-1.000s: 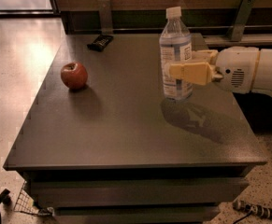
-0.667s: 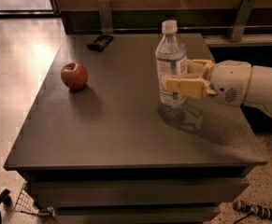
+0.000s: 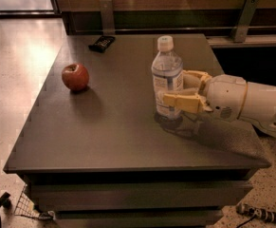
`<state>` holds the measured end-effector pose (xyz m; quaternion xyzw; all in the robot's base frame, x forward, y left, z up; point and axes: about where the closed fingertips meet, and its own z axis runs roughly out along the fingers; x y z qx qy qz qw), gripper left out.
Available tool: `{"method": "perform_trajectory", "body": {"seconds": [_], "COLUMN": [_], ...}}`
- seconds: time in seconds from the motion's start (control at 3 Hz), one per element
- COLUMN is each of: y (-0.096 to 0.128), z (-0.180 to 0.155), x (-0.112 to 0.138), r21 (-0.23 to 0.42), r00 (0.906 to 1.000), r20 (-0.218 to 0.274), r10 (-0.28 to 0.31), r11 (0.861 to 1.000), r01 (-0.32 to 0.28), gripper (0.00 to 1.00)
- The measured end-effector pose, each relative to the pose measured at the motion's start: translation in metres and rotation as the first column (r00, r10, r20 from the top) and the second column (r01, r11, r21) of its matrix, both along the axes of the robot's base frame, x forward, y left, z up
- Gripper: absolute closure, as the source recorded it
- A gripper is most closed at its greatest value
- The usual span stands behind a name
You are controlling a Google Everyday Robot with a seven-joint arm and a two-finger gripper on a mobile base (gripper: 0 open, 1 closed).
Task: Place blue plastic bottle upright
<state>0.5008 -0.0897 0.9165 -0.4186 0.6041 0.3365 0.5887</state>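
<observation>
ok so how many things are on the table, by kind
bottle: 1, standing upright, with the gripper closed around its lower half
apple: 1, red, on the left side
small black object: 1, near the far edge
total: 3 on the table

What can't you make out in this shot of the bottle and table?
Camera view only:
- dark object at the table far edge: too small to identify.
- blue plastic bottle label: print too small; tool around it covers its lower part.
- arm: cut off by right edge.
</observation>
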Motion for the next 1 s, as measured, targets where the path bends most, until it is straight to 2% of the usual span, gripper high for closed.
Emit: {"method": "perform_trajectory", "body": {"seconds": [0.33, 1.0], "y": [0.004, 0.014], "z": [-0.010, -0.036], "x": [-0.005, -0.010], "r21": [0.013, 0.054], "r00": [0.9999, 0.9980], "r20": [0.005, -0.044], "r10": [0.016, 0.046], "r11": [1.000, 0.998], "r01": [-0.016, -0.044], "gripper": [1.00, 1.00]}}
